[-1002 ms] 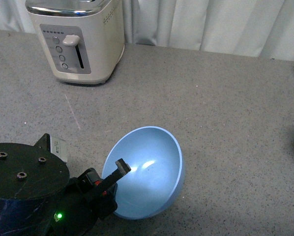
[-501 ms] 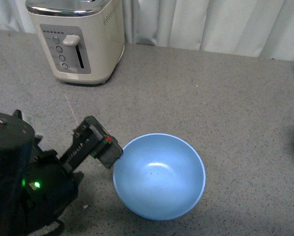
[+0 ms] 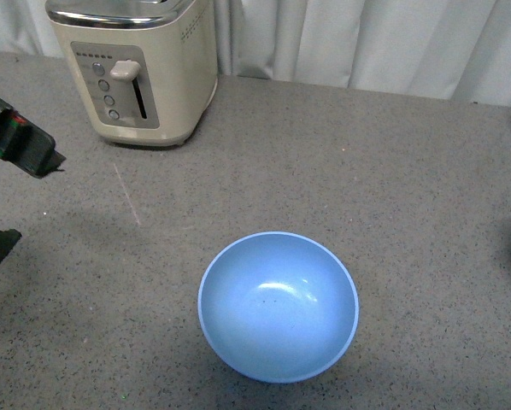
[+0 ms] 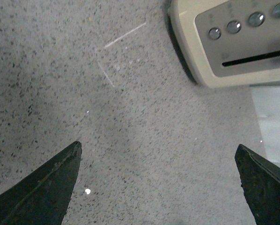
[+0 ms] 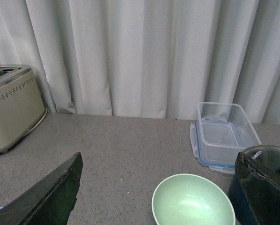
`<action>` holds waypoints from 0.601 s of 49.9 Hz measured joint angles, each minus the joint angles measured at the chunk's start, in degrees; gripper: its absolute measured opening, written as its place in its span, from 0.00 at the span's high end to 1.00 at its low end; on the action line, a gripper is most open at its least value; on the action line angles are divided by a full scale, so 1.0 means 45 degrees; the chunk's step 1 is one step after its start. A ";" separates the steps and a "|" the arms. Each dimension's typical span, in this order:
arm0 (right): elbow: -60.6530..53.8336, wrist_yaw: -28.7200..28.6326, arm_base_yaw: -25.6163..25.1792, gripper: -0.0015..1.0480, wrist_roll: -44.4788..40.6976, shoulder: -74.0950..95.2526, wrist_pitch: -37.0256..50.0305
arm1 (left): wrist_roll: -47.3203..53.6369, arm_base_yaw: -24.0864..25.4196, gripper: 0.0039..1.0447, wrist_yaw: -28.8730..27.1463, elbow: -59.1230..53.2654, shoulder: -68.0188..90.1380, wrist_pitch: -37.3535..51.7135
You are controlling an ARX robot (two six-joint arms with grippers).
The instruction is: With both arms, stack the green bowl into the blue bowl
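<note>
Front, change: the left gripper [image 3: 23,145] had drawn well away from the blue bowl [image 3: 277,307], now upright.
Left wrist: jaws apart, empty, bare tabletop [image 4: 130,117] beneath.
Right wrist: right gripper [image 5: 158,157] spread wide; green bowl [image 5: 193,200] just ahead.
Next: probably gripping its rim.

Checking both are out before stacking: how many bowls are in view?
2. The blue bowl sits upright on the counter, near the middle in the front view. The green bowl stands upright off to the right, near a clear plastic box. No other shows.
</note>
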 joint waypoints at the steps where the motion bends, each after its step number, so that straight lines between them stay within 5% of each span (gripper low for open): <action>1: 0.0000 0.0000 0.0000 0.09 0.0005 0.0000 0.0000 | 0.0058 0.0204 0.06 0.0117 -0.0005 -0.0223 -0.0058; 30: 0.0000 0.0000 0.0000 0.09 0.0000 0.0000 0.0000 | 0.0486 0.2327 0.06 0.1583 -0.0743 -0.3983 -0.1836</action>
